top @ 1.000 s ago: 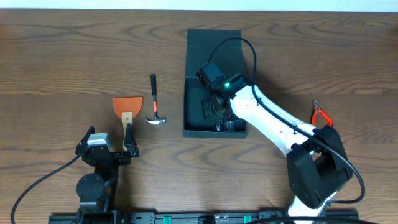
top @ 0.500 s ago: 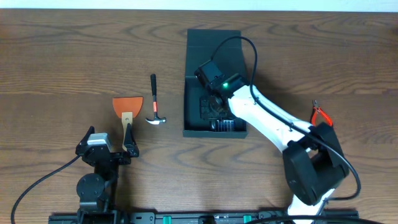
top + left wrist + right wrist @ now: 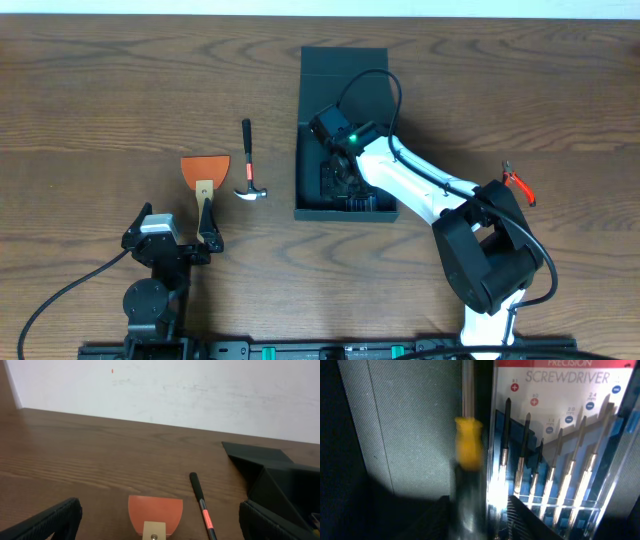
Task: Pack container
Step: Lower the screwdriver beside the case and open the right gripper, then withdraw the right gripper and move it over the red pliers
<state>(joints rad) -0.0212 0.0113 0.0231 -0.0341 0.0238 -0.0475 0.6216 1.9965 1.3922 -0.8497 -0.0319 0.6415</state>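
While our right end effector [image 3: 340,180] is reaching into the container [image 3: 345,70] on the surface [image 3: 100,90], now shifted slightly leftward, we are failing to tell its grip; our left end effector [image 3: 160,510] is sitting wide open.

Orange scraper [image 3: 155,512] beside hammer [image 3: 201,503] (container [image 3: 280,485] at right).

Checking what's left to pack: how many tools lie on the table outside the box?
3: orange scraper left of the hammer, both left of the box; red-handled pliers to its right, partly hidden by the right arm.
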